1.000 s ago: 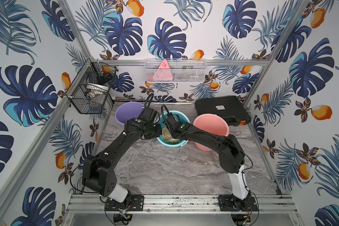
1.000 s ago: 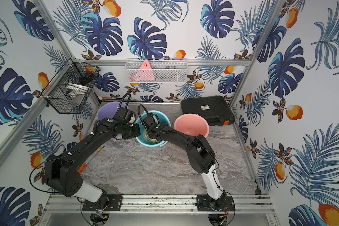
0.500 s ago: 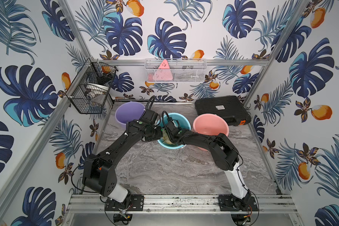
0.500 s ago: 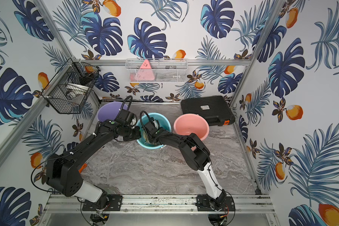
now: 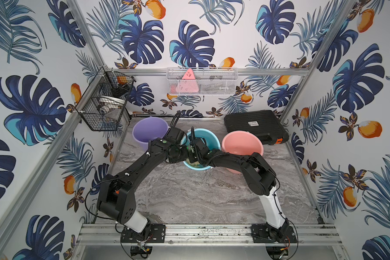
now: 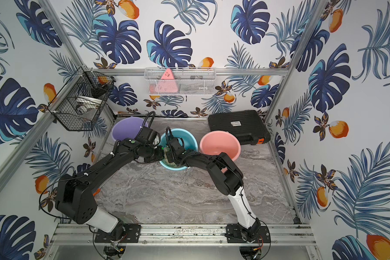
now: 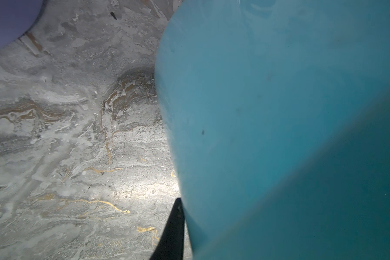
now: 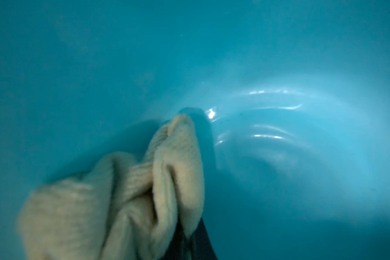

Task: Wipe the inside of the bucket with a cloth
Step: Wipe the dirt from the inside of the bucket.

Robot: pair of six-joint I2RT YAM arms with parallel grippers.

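R gripper (image 8: pixel 190 244) is clenched on the pale tan-yellow ribbed cloth (image 8: pixel 126 202), bunched up, down inside the round teal plastic bucket (image 8: pixel 279 67). The cloth tip touches the inner wall low down, by the bottom curve. In a top view a bit of cloth (image 5: pixel 196 163) peeks out under my wrist.

L gripper (image 5: pixel 183 155) is clamped on the same teal bucket (image 5: pixel 208 137) at its left rim. My L wrist cam shows one dark finger (image 7: pixel 172 234) outside, against the wall; the other finger is hidden.

Both my wrists meet over the near-left part of the mouth and cover it, so from above I can't see the contact spot inside.

The round purple plastic bucket (image 5: pixel 148 131) sits just beside my L wrist, apart from the teal one. The round pink plastic bucket (image 5: pixel 242 144) is on the other side, my R forearm crossing in front of it. The black hard plastic case (image 5: pixel 253 125) lies flat behind the pink one, touching or nearly so.

All on the grey marble-look counter (image 5: pixel 212 193). A black wire basket (image 5: pixel 104 112) hangs on the L wall and a white mesh basket (image 5: pixel 212 82) on the back wall.

Count: 3 buckets, 1 cloth, 1 case, 2 baskets.
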